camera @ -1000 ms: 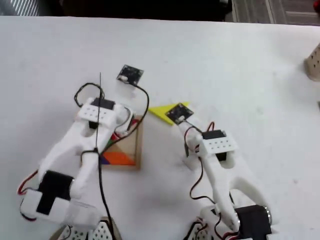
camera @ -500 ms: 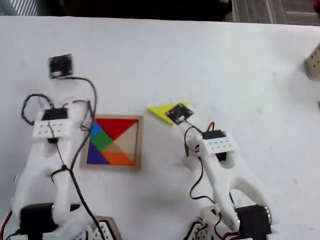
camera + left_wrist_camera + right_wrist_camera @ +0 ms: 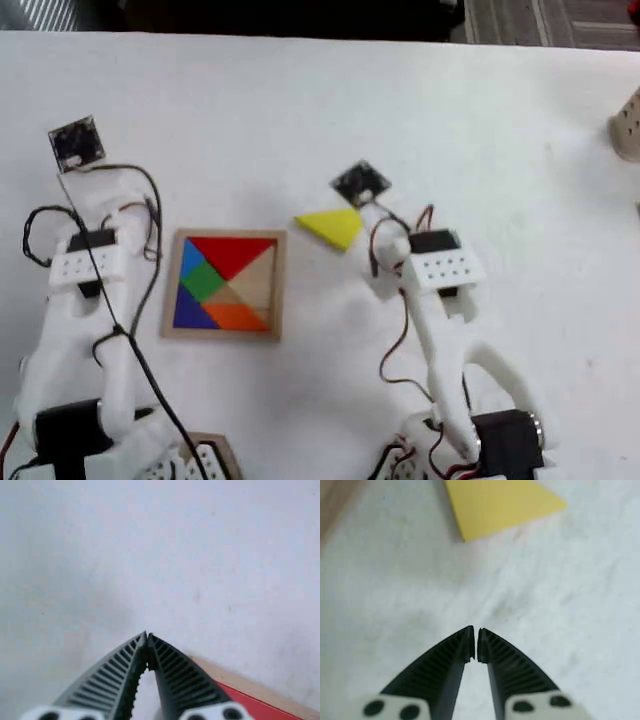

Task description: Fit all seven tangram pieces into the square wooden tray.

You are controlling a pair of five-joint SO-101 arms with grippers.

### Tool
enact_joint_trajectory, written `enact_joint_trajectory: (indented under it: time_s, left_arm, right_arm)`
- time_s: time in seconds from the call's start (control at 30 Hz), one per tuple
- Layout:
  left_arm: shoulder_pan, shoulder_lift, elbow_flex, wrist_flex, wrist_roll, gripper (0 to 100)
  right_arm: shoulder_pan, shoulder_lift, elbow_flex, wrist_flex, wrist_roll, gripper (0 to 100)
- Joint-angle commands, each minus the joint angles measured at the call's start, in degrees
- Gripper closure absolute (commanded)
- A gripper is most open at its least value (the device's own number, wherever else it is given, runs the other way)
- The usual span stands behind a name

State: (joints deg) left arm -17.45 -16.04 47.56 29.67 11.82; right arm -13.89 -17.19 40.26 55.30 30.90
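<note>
High view: the left arm has swung away from the tray (image 3: 280,290) to its outer side. That uncovers red, blue, green and orange pieces lying inside. Pale wood also shows there, and I cannot tell whether it is pieces or a gap. The right arm has drawn back off the yellow triangle (image 3: 333,226), which lies on the tabletop (image 3: 480,120) just beside the tray.

Left wrist view: the left claw (image 3: 147,636) is pinched together and empty beside the tray's corner.

Right wrist view: the right claw (image 3: 474,630) is closed to a sliver and empty, short of the triangle. That piece is probably next.
</note>
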Motion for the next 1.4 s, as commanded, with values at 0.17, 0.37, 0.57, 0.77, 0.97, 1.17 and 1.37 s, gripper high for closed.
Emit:
enact_joint_trajectory:
  time_s: [0.17, 0.37, 0.57, 0.77, 0.97, 1.17, 1.37]
  left_arm:
    - [-0.6, 0.1, -1.3, -1.8, 0.6, 97]
    - [-0.3, 0.1, -1.3, -1.8, 0.6, 97]
    - [-0.3, 0.2, -1.8, -1.8, 0.6, 97]
    - [-0.3, 0.2, -1.9, -1.8, 0.6, 97]
    - [-0.3, 0.2, -1.9, -1.8, 0.6, 97]
    - [-0.3, 0.2, -1.8, -1.8, 0.6, 97]
    - [-0.3, 0.2, -1.8, -1.8, 0.6, 97]
  right_arm:
    - [-1.3, 16.0, -15.9, -7.6, -1.3, 98.0]
    - [-1.3, 32.2, -28.3, -13.1, -1.3, 98.1]
    - [-3.9, 37.1, -37.3, -12.9, -1.8, 98.1]
    - [-8.3, 42.9, -40.3, -16.7, -1.2, 98.1]
    - [-4.1, 47.4, -40.4, -14.5, 7.6, 98.1]
    - [1.5, 43.4, -39.8, -5.8, 11.3, 98.1]
    - [5.5, 43.2, -37.1, -5.7, 11.1, 98.1]
